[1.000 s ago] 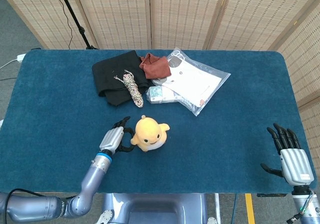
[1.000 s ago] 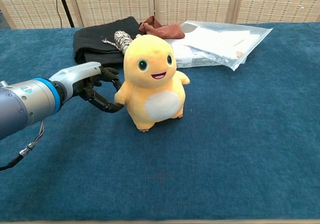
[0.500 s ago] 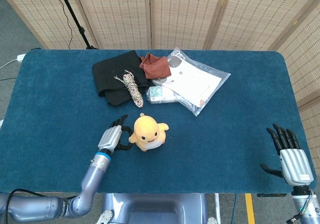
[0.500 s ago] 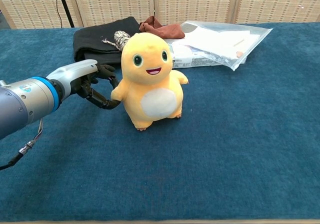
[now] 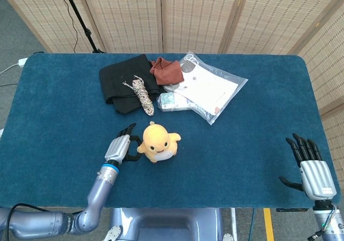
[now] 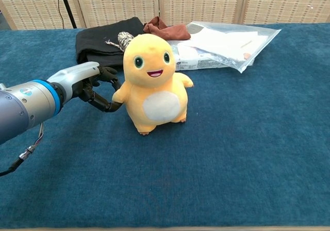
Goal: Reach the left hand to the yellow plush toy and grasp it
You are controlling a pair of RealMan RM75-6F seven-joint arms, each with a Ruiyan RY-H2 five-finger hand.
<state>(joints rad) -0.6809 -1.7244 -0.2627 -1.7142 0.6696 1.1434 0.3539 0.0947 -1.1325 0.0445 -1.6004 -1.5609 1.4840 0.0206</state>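
Step in hand: closing the grasp. The left hand (image 6: pixel 95 86) is at the yellow plush toy (image 6: pixel 152 84), dark fingers (image 6: pixel 105 106) curled around the toy's near arm and touching it; it looks like a pinch on that arm only, not a full wrap of the body. The toy stands upright near the middle of the desk (image 5: pixel 64 106), left of centre.

Next move, as a judgement: tighten the fingers or push the palm in closer before any lift, since soft plush may slip or tip.

The right hand (image 5: pixel 309 163) hovers at the front right corner, fingers apart, holding nothing.

Desk has a blue fabric top. Toward the back edge: black cloth (image 5: pixel 121 82), rope bundle (image 5: pixel 142 94), rust cloth (image 5: pixel 166 70), clear bag (image 5: pixel 212 87). Woven screens (image 5: pixel 199 15) stand behind.
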